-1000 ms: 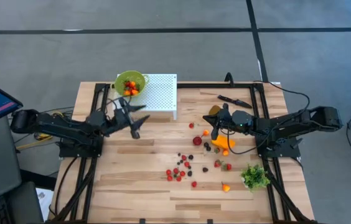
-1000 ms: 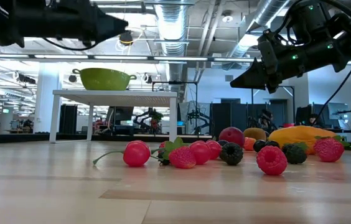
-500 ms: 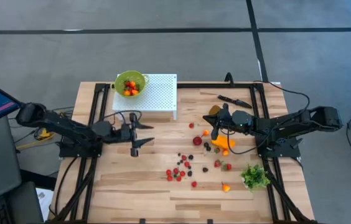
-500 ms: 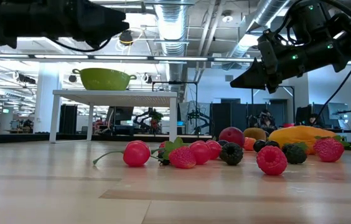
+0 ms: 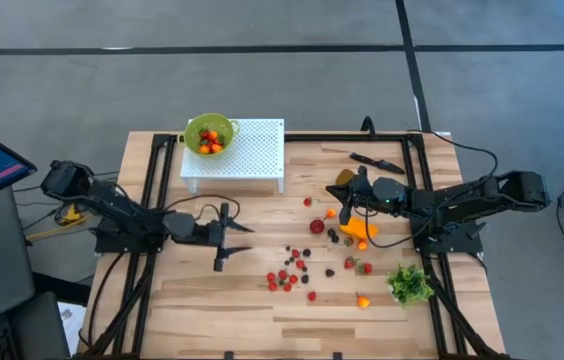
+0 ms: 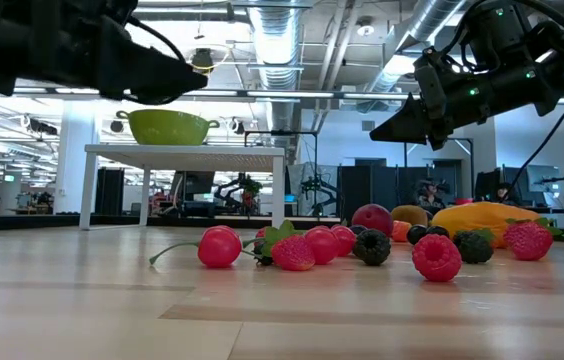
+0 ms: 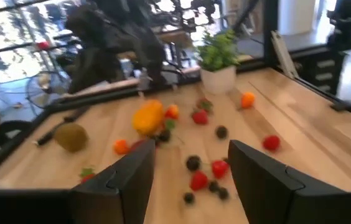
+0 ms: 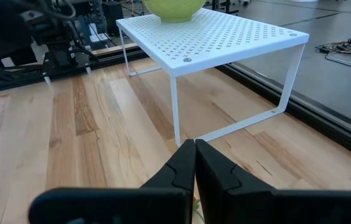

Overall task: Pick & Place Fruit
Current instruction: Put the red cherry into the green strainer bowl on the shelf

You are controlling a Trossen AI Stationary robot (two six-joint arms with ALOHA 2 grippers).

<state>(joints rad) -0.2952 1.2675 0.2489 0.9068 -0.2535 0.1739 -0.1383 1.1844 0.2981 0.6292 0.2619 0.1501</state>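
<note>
The left gripper (image 5: pixel 224 238) hangs above bare wood on the left half of the worktop (image 5: pixel 202 300), its two fingers (image 7: pixel 259 180) spread apart with nothing between them, aimed across the boards at the scattered fruit; in its own wrist view the small berries (image 7: pixel 208 175) lie just ahead between the fingers. The right gripper (image 5: pixel 344 212) is pinched fully together and empty, poised above the right-hand fruit cluster and pointing toward the white perforated rack (image 8: pixel 219 38). Just beside it lies the elongated orange fruit (image 5: pixel 359 230), its long axis running slanted across the planks, one end toward the right gripper and the other toward the right edge; in the low view it shows lengthwise, lying flat (image 6: pixel 482 218). The brownish kiwi (image 5: pixel 344 177) sits nearer the far edge, close to the black knife (image 5: pixel 375 161), its oval lying roughly across the boards. Red and dark berries (image 5: pixel 290 272) are strewn over the middle of the worktop, well apart from the left gripper, with an orange piece (image 5: pixel 362 300) near the green leafy bunch (image 5: pixel 410 284). On the rack's far left corner stands a green colander (image 5: pixel 209 134) holding red and orange pieces
</note>
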